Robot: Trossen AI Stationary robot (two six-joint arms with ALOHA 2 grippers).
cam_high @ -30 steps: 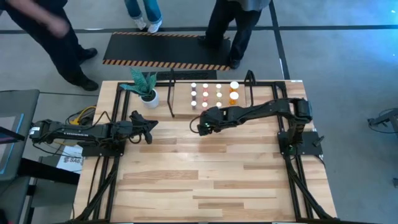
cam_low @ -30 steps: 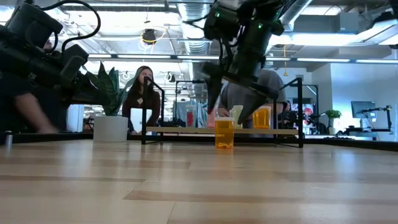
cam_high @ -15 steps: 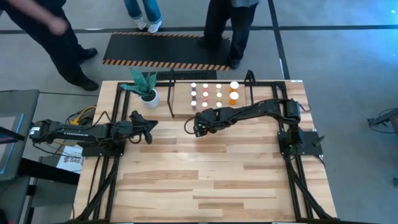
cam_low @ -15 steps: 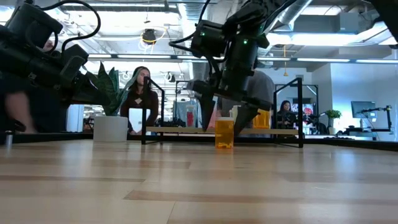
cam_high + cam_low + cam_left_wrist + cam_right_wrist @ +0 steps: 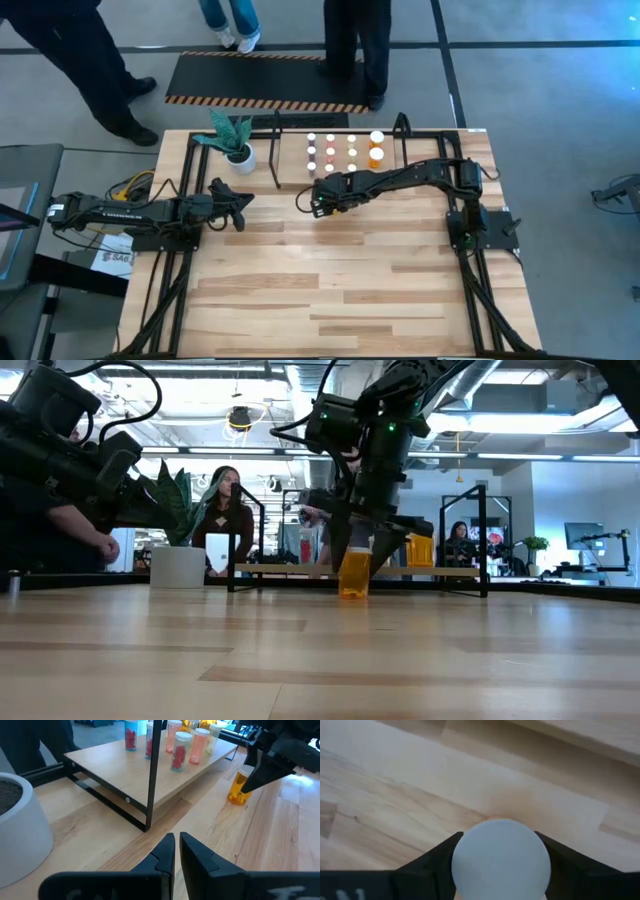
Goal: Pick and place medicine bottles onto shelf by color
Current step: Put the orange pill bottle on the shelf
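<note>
An orange medicine bottle (image 5: 354, 575) with a white cap stands on the table just in front of the shelf (image 5: 277, 165). My right gripper (image 5: 355, 545) is over it, closing on its top. In the high view the gripper (image 5: 320, 203) hides the bottle. On the shelf board stand several small white-capped bottles (image 5: 330, 152) in rows and two larger orange ones (image 5: 376, 152). My left gripper (image 5: 238, 208) waits shut at the table's left side, holding nothing; its fingers (image 5: 175, 847) point toward the shelf. My right gripper has the bottle's white cap (image 5: 500, 857) between its two fingers, one on each side of it. The fingers come steeply from above, pointing down. The bottle (image 5: 239, 790) leans a little, its base on the table.
A white pot with a green plant (image 5: 238, 152) stands left of the shelf. Black posts (image 5: 155, 770) rise at the shelf's corners. People stand beyond the far edge by a black mat with striped edges (image 5: 270, 80). The near half of the table is bare wood (image 5: 330, 290).
My right gripper has gone down and a little toward the table's left edge, over the orange bottle. Its wide-open fingers have then begun to close on the bottle's cap. The bottle, upright before, now leans slightly.
</note>
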